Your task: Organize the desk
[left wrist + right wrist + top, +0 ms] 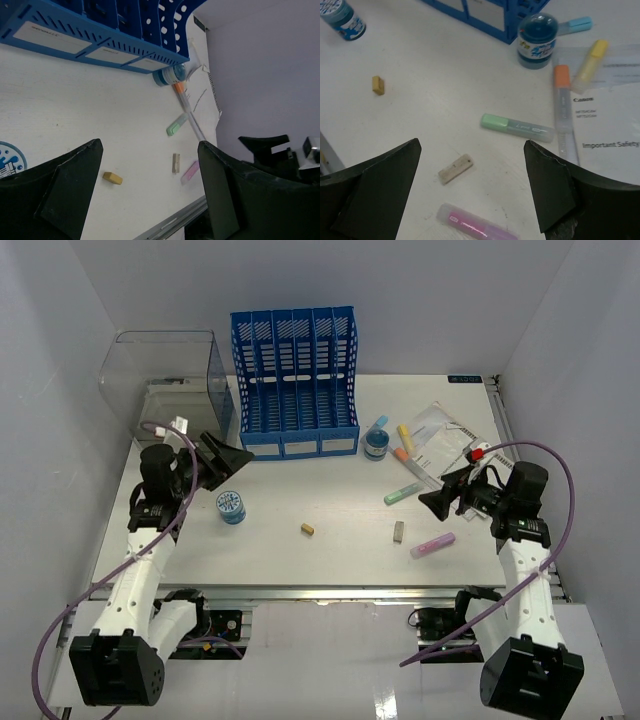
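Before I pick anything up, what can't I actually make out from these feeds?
- Clear box, top view: glare on its walls hides any contents.
- Blue file rack, top view: dividers hide the slot floors.
- Left jar, left wrist view: cut off by the left edge.
- Paper sheet, right wrist view: cut by the right edge, small print blurred.
- Tan block, top view: too small to identify.

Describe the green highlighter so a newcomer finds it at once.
Start at the blue file rack at the back of the desk. A round blue pot sits off its right front corner; just in front of that, slightly right, lies the green highlighter. It is the only mint-green marker; the pink marker lies nearer the front edge.
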Robot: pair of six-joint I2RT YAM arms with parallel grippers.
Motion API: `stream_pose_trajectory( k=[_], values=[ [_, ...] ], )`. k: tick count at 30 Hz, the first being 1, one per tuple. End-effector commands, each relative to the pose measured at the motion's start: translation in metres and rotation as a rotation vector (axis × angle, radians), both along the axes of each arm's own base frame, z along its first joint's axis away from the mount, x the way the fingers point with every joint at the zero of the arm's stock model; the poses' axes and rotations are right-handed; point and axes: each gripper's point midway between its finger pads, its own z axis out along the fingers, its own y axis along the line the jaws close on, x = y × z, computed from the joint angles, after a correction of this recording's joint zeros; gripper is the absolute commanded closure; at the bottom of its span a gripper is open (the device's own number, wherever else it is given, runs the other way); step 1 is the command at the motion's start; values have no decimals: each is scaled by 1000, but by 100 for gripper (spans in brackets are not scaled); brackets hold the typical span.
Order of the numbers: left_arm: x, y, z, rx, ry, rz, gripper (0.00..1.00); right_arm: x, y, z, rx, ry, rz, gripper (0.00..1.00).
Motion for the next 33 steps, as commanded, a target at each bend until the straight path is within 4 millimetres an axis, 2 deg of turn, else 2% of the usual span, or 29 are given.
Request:
stream_pose_trajectory(
  k=[1, 7, 12, 15, 19, 23, 33],
  values=[
    [10, 41, 34, -91, -35, 164, 12, -25, 24, -11, 43, -19, 227, 10],
    [30, 91, 27, -258, 21, 348, 17, -33, 29, -7, 59, -52, 262, 10],
    [41, 123, 27, -262, 38, 492, 23, -35, 29, -4, 48, -76, 263, 9],
    [47, 145, 20, -262, 43, 582, 29, -36, 31, -2, 54, -86, 278, 6],
    [63, 155, -1, -286, 72, 580, 38, -40, 35, -2, 68, -101, 314, 0],
    [81, 164, -10, -274, 58, 556, 41, -44, 37, -1, 54, -150, 343, 6],
    [118, 183, -29, -204, 44, 529, 45, -46, 39, -3, 62, -162, 363, 8]
  ],
)
